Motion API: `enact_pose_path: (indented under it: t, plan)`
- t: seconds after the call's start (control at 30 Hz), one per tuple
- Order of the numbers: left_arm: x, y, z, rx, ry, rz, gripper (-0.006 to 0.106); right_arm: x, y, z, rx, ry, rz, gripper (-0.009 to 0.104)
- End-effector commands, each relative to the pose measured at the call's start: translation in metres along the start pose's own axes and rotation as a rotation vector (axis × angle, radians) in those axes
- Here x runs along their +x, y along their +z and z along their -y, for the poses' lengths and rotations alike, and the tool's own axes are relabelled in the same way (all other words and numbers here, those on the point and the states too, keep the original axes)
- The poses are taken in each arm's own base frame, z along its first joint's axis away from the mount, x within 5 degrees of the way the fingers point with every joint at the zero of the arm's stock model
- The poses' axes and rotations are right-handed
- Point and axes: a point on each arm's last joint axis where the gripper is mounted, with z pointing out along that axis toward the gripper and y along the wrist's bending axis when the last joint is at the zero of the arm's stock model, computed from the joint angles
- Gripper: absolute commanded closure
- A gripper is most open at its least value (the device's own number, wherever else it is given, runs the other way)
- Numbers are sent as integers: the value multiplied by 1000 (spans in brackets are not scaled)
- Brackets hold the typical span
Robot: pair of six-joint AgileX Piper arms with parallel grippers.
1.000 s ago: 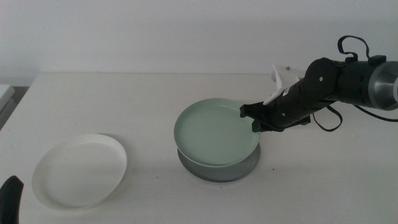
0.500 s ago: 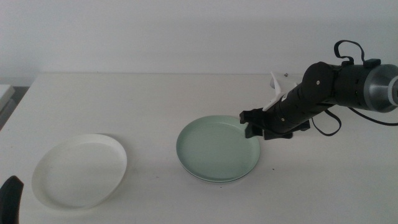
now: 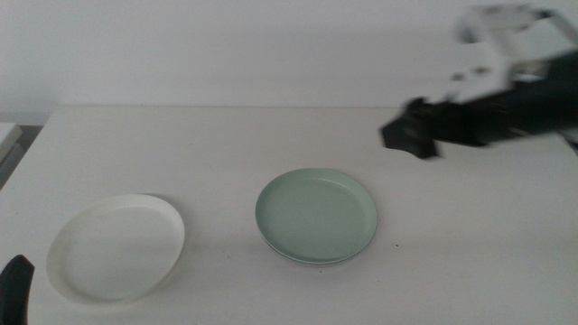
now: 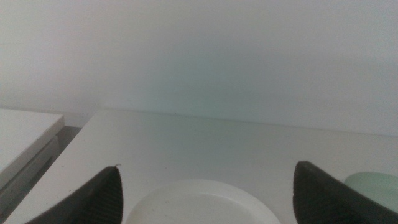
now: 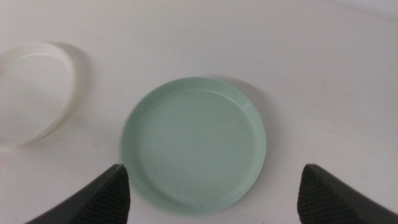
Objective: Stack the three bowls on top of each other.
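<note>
The pale green bowl [image 3: 316, 215] rests nested on the light grey bowl [image 3: 300, 261], of which only a thin rim sliver shows beneath it. Alone at the table's front left lies the white bowl [image 3: 116, 246]. My right gripper [image 3: 408, 135] is raised above the table, to the right of and behind the stack, blurred by motion. In the right wrist view it [image 5: 217, 196] is open and empty, looking down on the green bowl [image 5: 194, 149] and the white bowl [image 5: 31, 90]. My left gripper [image 3: 16, 287] waits at the bottom left corner, open [image 4: 208, 196] in front of the white bowl [image 4: 199, 202].
The white table [image 3: 208, 144] ends at a pale wall behind. A lower white surface [image 4: 25, 134] sits beyond the table's left edge.
The green bowl went down onto the grey bowl. My right gripper let go of its rim, then rose and pulled away to the right. The left arm has not moved.
</note>
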Motion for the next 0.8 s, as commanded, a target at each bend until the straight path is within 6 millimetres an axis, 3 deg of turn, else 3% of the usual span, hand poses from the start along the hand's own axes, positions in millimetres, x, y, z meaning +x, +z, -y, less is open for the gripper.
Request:
enact_pose_path:
  t: [0.0,0.13,0.27,0.77]
  plan:
    - [-1,0,0,2,0,16,7,19,-39,-10,-18,-86,75,16]
    - [-1,0,0,2,0,16,7,48,-91,-27,-63,-161,237,16]
    - [-1,0,0,2,0,16,7,57,-123,-36,-70,-199,334,16]
    - [-1,0,0,2,0,16,7,61,-129,-40,-106,-137,323,16]
